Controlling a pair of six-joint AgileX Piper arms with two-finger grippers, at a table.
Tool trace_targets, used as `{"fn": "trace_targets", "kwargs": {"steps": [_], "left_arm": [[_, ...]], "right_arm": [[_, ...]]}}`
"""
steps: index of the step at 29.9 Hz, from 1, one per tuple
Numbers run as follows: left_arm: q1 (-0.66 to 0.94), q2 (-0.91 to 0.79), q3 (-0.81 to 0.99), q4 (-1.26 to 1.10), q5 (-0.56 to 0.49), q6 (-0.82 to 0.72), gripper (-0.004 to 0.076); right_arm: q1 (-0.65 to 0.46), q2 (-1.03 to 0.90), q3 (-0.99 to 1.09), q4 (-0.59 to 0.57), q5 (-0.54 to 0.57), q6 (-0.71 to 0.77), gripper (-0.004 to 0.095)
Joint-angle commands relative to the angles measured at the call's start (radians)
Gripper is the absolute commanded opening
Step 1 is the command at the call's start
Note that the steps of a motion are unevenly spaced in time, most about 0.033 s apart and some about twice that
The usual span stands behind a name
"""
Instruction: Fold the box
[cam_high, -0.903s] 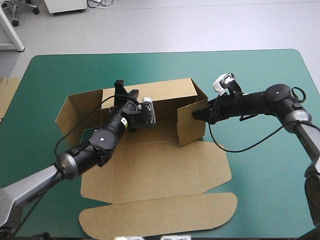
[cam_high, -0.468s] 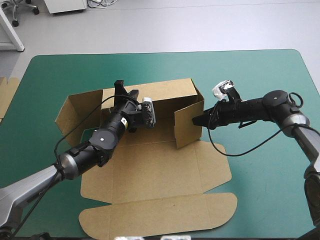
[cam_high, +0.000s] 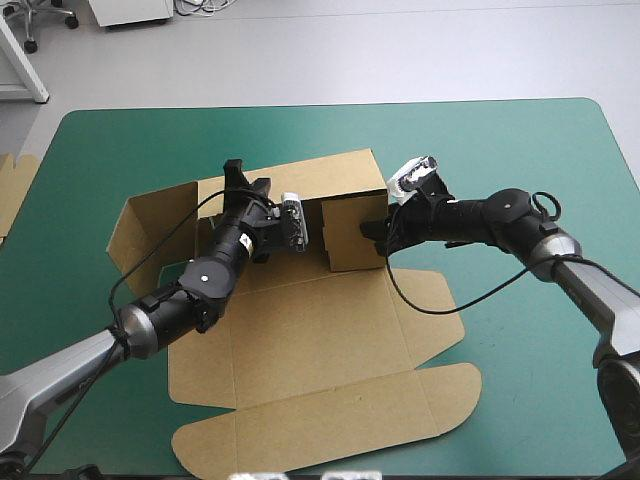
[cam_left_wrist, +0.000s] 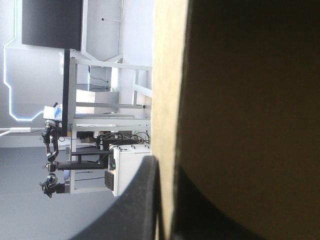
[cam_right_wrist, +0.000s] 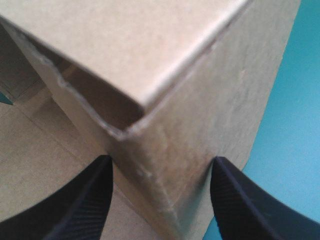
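Pushed leftward since earlier, the box (cam_high: 300, 340) is straddled at mid-frame by the wide right pincer (cam_high: 377, 232) and clamped by the left pincer (cam_high: 245, 182).

**Count: one box, two grippers**

One brown box (cam_high: 300, 340), a single sheet. Two grippers: left gripper (cam_high: 248, 180), right gripper (cam_high: 375, 232), two black fingers (cam_right_wrist: 85, 200) each. One teal-green worktop (cam_high: 520, 150). One spare board edge (cam_high: 12, 190) at its left side.
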Motion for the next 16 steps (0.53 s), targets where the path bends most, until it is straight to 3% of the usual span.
{"fn": "trace_targets", "kwargs": {"steps": [1,11,16], "left_arm": [[-0.007,-0.023,-0.018,0.006,-0.014,-0.025,-0.001],[-0.007,-0.023,-0.018,0.006,-0.051,-0.025,-0.001],[-0.007,-0.023,-0.018,0.006,-0.051,-0.025,-0.001]], "right_arm": [[0.0,-0.053,-0.025,0.051,-0.047,-0.016,0.053],[0.0,-0.066,-0.025,0.127,-0.088,-0.145,0.053],[-0.002,-0.066,-0.025,0.217,-0.09,-0.283,0.0531]]}}
